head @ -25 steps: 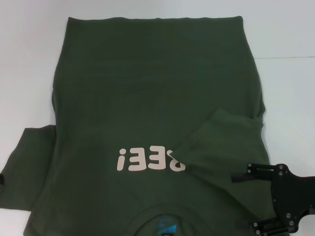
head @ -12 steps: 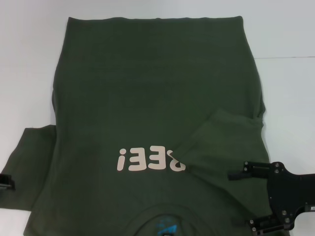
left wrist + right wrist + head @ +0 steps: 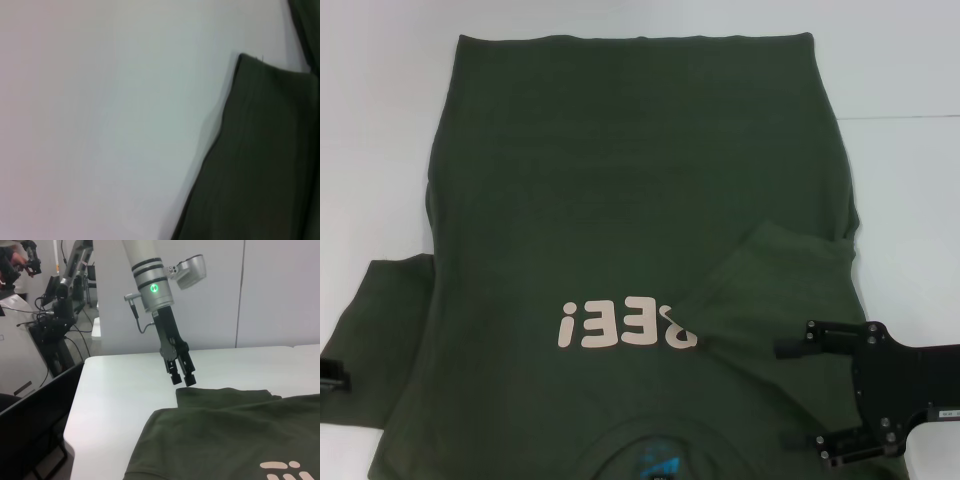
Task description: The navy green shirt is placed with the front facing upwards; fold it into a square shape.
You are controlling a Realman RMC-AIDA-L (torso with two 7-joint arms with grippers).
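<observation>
The navy green shirt (image 3: 630,230) lay face-up on the white worktop (image 3: 910,170), its right sleeve already folded inward. The right end effector (image 3: 798,395), jaws apart, had slid toward nine o'clock over the shoulder. The left end effector (image 3: 181,378), fingers apart, had dropped beside the flat left sleeve (image 3: 385,340), probably the next fold.

The shirt (image 3: 630,200) lies flat on the tabletop (image 3: 910,190), collar nearest the robot; the right gripper (image 3: 800,395) over its right sleeve, the left gripper (image 3: 181,376) just beside its left sleeve
</observation>
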